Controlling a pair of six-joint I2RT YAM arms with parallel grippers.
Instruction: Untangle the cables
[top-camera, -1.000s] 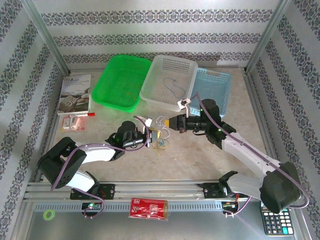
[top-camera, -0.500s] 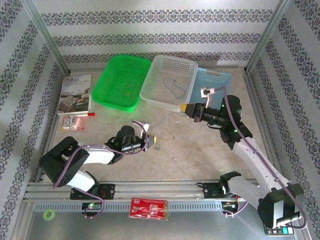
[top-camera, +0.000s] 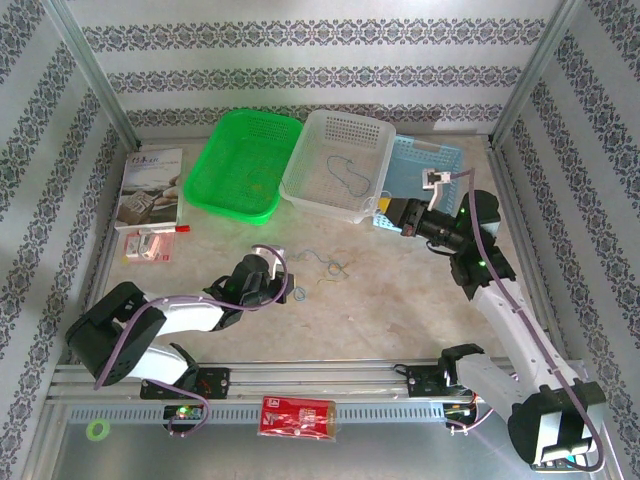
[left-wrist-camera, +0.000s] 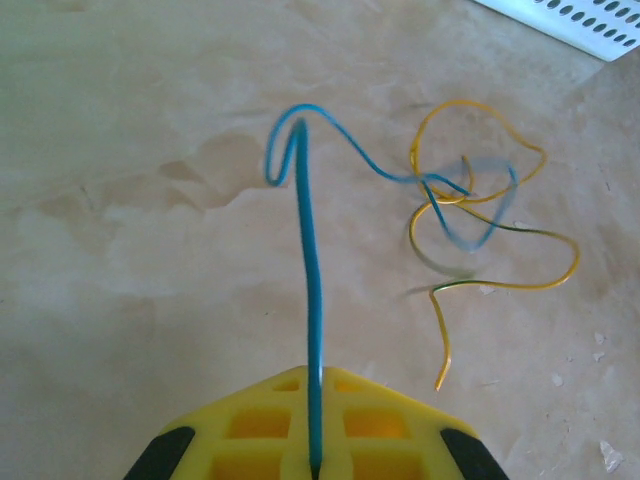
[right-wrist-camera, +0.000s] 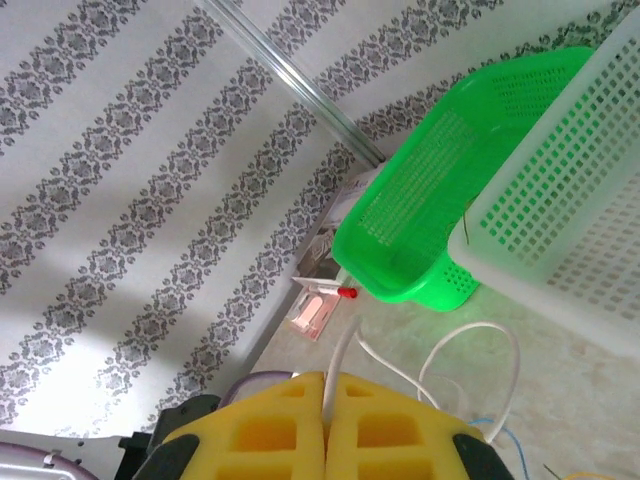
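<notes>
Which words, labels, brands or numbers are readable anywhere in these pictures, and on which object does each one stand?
No text can be read with certainty.
On the booklet: cover print, too small to read.
On the red packet: a white label, too blurred to read.
On the pink packet: markings too small to read.

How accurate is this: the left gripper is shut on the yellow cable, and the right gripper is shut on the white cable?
One detail is wrong. The left wrist view shows the left gripper shut on the blue cable, not the yellow one. The yellow cable lies loose on the table, crossing the blue one. The right gripper is shut on the white cable, as you said.
</notes>
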